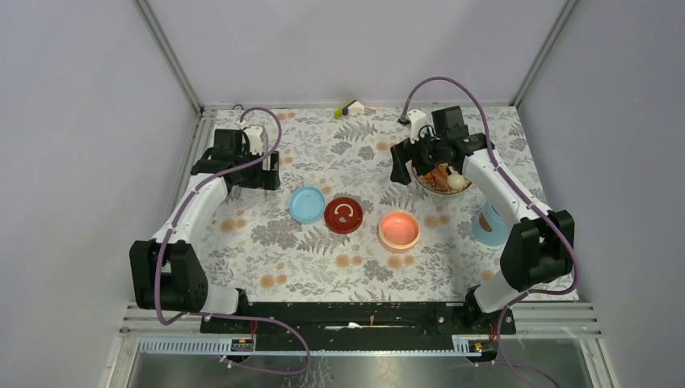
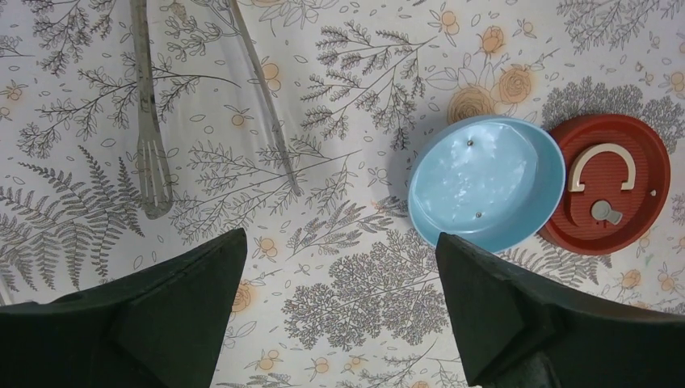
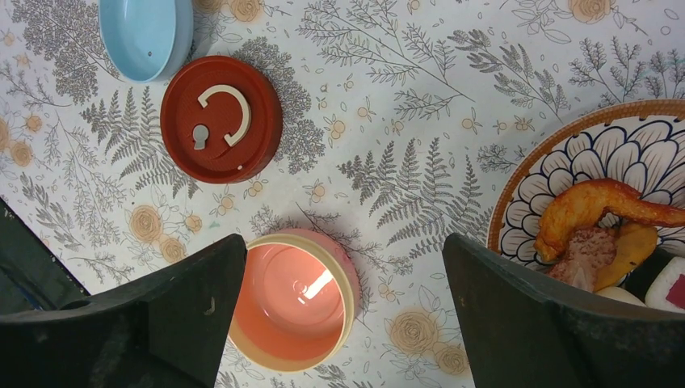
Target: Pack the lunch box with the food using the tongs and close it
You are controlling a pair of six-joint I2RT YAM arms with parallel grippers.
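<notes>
The lunch box lies in separate parts on the floral-print table (image 1: 323,267). A small salmon-pink bowl (image 1: 399,229) sits open and empty near the middle. To its left a red-brown round lid with a white C-shaped handle (image 1: 343,215) touches a shallow light-blue disc (image 1: 307,204). At the right side, a light-blue cylindrical shell with a brown strap (image 1: 485,234) stands partly hidden behind the right arm.

The food waits in a wide brown-rimmed patterned dish with white petals (image 3: 614,149), well behind the bowl on the right. It includes a curved orange-brown piece (image 3: 598,214), a reddish chunk (image 3: 586,255) and a white egg-like oval (image 1: 458,183).

The slim clear plastic tongs (image 2: 149,129) lie flat on the table at the far left. Their two thin arms spread apart and one ends in a fork-like tip.

The left pincer (image 2: 339,242) hangs above the cloth with its jaws wide apart and nothing between them. The tongs are just ahead of it, and the disc (image 2: 485,182) and lid (image 2: 606,182) are off to its right.

The right pincer (image 3: 343,242), its jaws equally wide and empty, hovers over the table between the pink bowl (image 3: 295,299) and the dish.
</notes>
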